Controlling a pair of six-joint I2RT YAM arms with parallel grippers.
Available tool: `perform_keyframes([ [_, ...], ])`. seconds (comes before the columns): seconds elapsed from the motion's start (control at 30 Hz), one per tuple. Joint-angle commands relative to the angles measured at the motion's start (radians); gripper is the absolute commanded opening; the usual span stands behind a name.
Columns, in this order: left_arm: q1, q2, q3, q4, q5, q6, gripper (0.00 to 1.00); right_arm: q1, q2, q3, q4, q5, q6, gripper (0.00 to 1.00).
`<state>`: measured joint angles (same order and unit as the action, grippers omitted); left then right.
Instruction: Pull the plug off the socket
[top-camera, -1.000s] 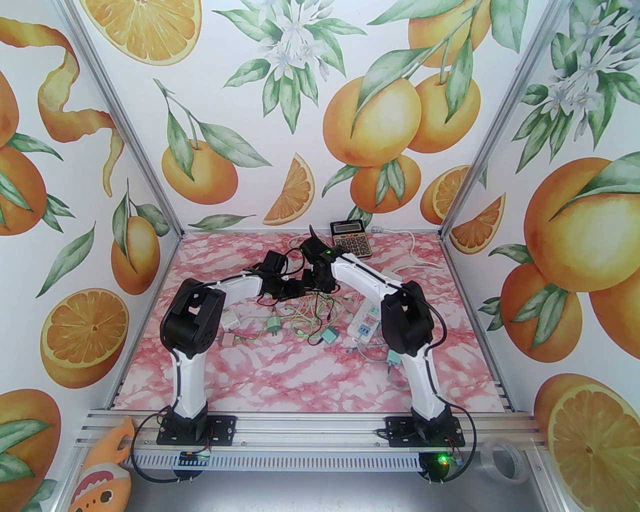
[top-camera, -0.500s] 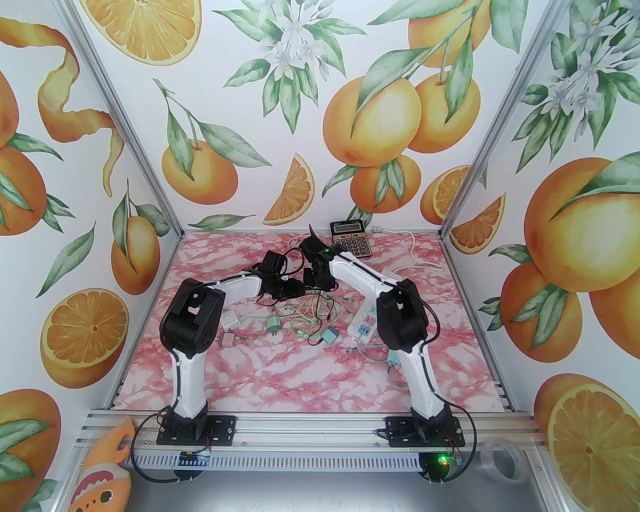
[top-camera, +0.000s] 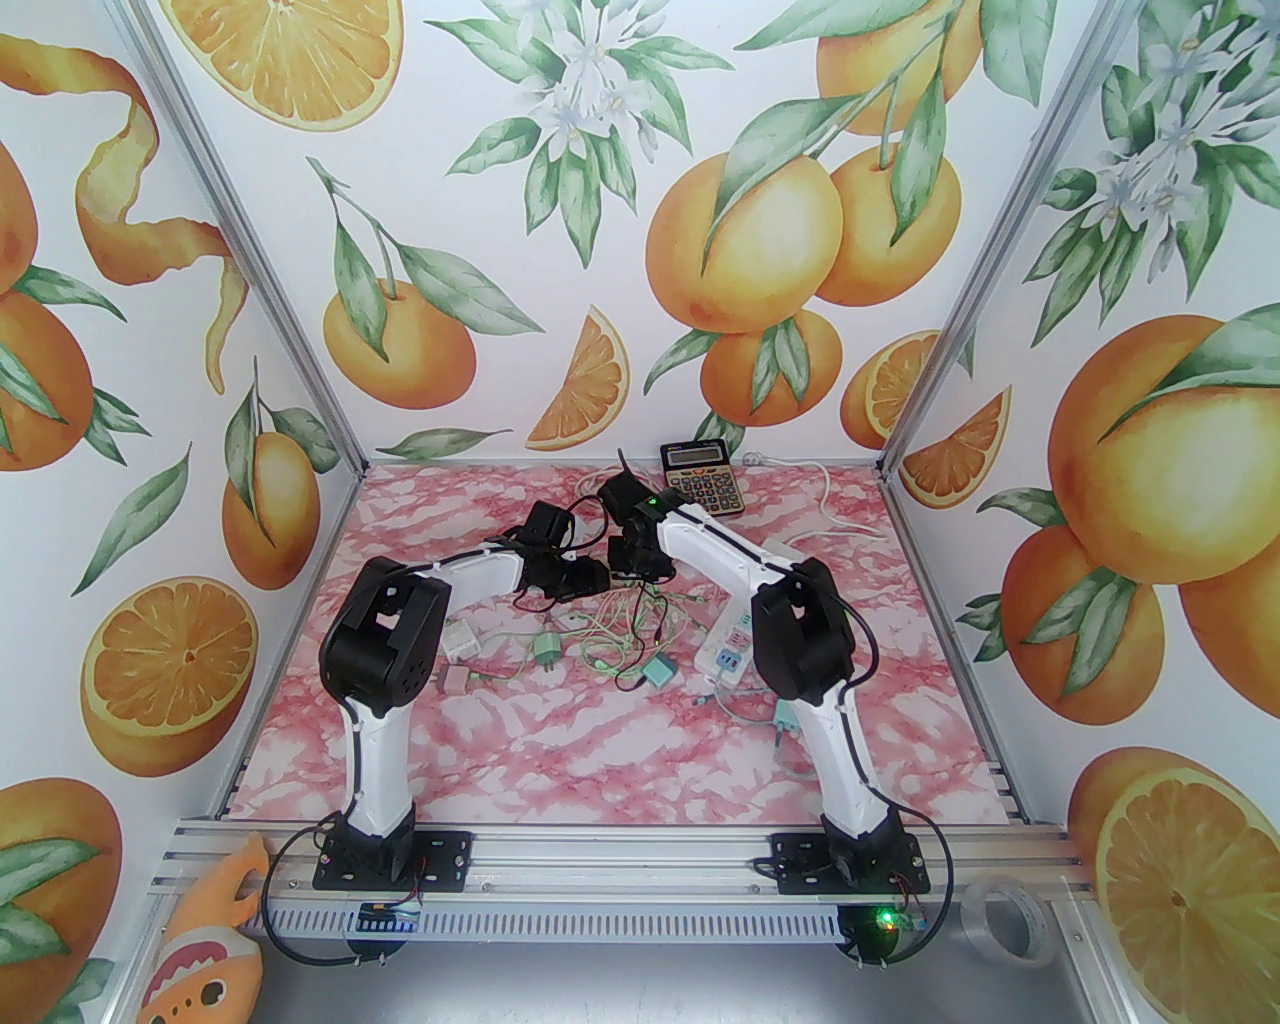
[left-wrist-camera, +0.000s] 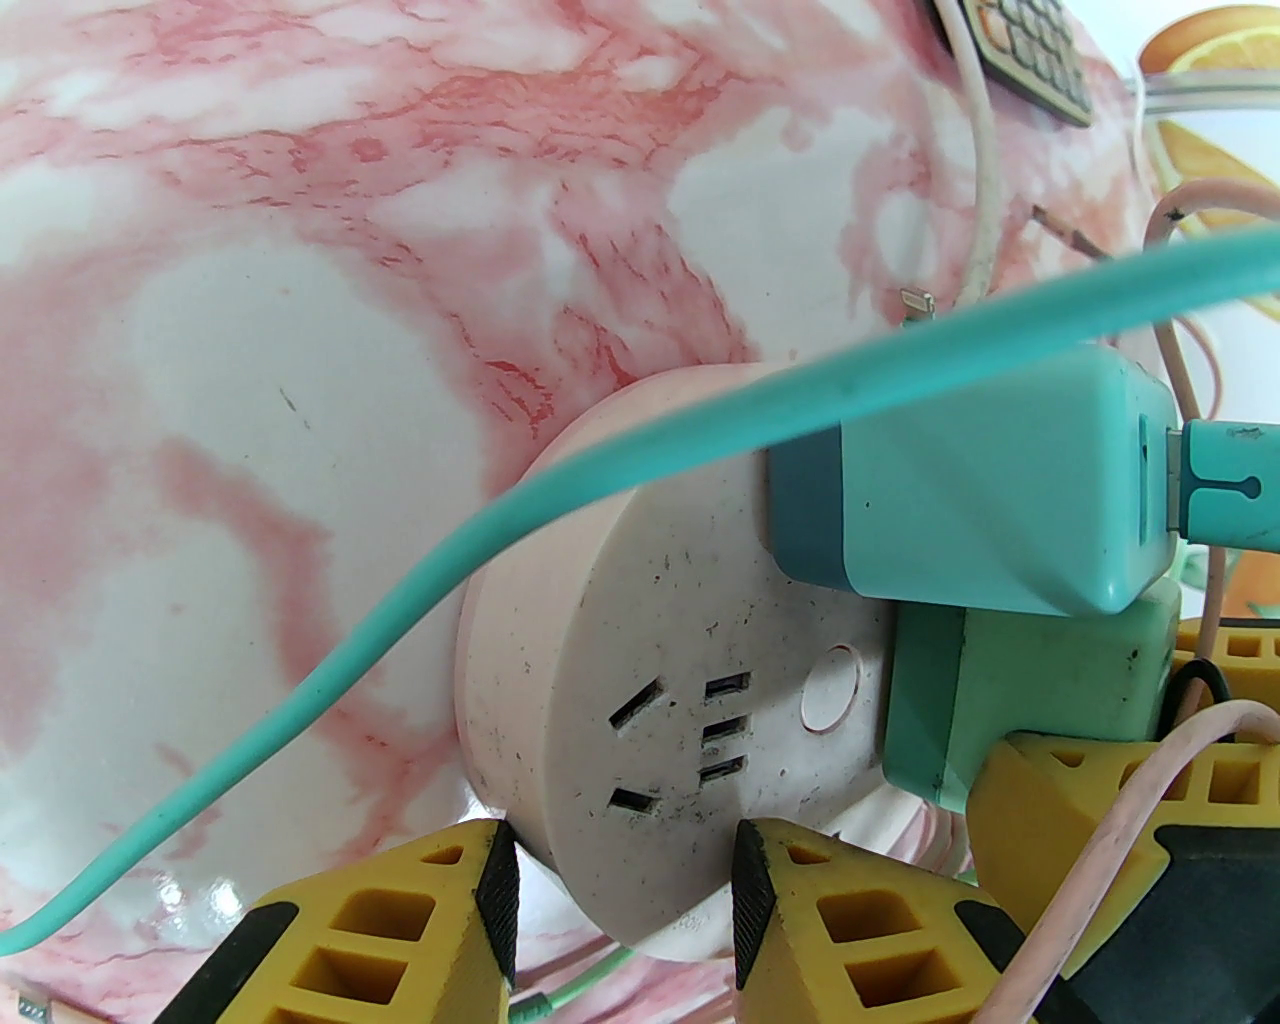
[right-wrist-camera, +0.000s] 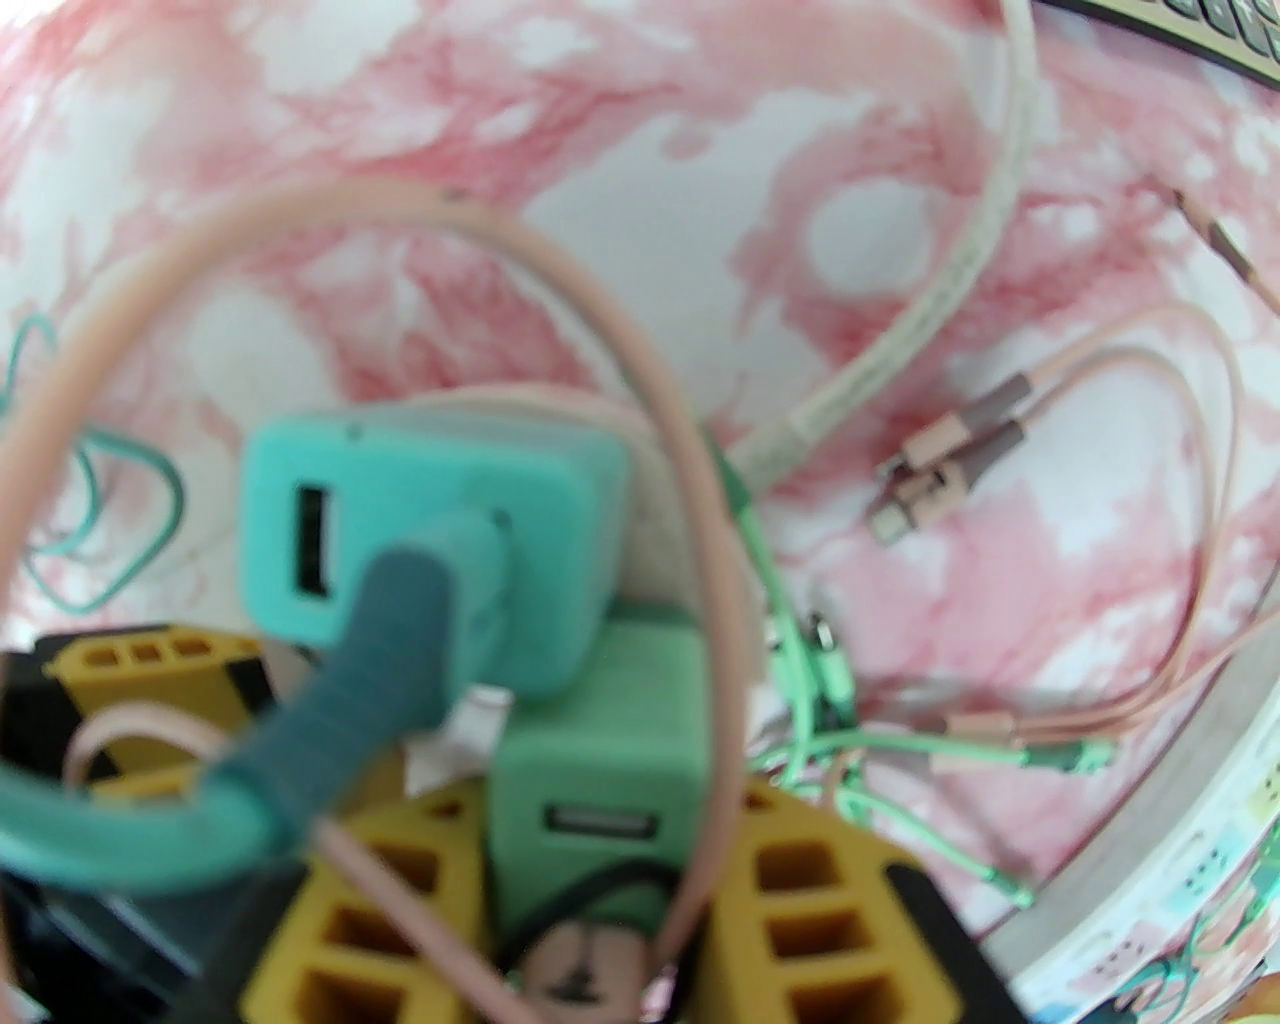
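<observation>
At the centre of the pink marble table, in the top view, two arms meet over one round socket. In the lower middle of the left wrist view, the left gripper is closed narrowly on that socket, one black pad against its rim on each side.

Two plugs sit in the socket at the right of that view: a teal plug above and a green plug just below, touching it. One teal cable runs from the teal plug across the frame to the lower left. The socket's free outlet shows five slots, with one round button beside them.

In the lower middle of the right wrist view, the right gripper has the green plug between its two yellow fingers. They seem to lie against both its sides, though the view is blurred. The green plug shows one USB port. The teal plug shows two, one of them filled by the cable.

Across the top view lie one white adapter, one pink adapter, one green adapter and two teal adapters. There is also one power strip and one calculator. One tape roll sits at the lower right and one orange plush toy at the lower left.

The calculator's brand line and the strip's printing are too small to read.
</observation>
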<state>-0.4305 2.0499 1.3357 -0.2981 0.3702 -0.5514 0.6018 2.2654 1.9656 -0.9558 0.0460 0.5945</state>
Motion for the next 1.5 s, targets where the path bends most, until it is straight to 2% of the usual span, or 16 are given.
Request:
perform_keyframes([
  [0.0, 0.004, 0.041, 0.044, -0.044, -0.040, -0.006, 0.34, 0.008, 0.016, 0.019, 0.007, 0.002, -0.020, 0.24],
  [0.5, -0.033, 0.130, 0.075, -0.154, -0.126, -0.002, 0.23, 0.090, 0.091, 0.169, -0.083, -0.010, -0.111, 0.23],
  [0.63, -0.035, 0.142, 0.074, -0.184, -0.147, -0.005, 0.21, 0.062, 0.075, 0.158, -0.076, -0.043, -0.100, 0.23],
  [0.83, -0.034, 0.147, 0.074, -0.229, -0.178, -0.005, 0.20, -0.039, -0.036, -0.013, 0.055, -0.166, -0.030, 0.23],
  [1.0, -0.036, 0.160, 0.079, -0.259, -0.176, -0.016, 0.20, -0.065, -0.053, -0.044, 0.089, -0.234, 0.002, 0.23],
  [1.13, -0.042, 0.167, 0.085, -0.269, -0.174, -0.010, 0.20, -0.018, -0.011, 0.039, 0.017, -0.176, -0.021, 0.23],
  [1.37, -0.048, 0.179, 0.099, -0.282, -0.165, -0.002, 0.20, 0.104, 0.140, 0.294, -0.178, -0.057, -0.090, 0.22],
  [1.47, -0.050, 0.177, 0.099, -0.283, -0.166, -0.003, 0.19, 0.129, 0.160, 0.317, -0.198, -0.039, -0.098, 0.21],
])
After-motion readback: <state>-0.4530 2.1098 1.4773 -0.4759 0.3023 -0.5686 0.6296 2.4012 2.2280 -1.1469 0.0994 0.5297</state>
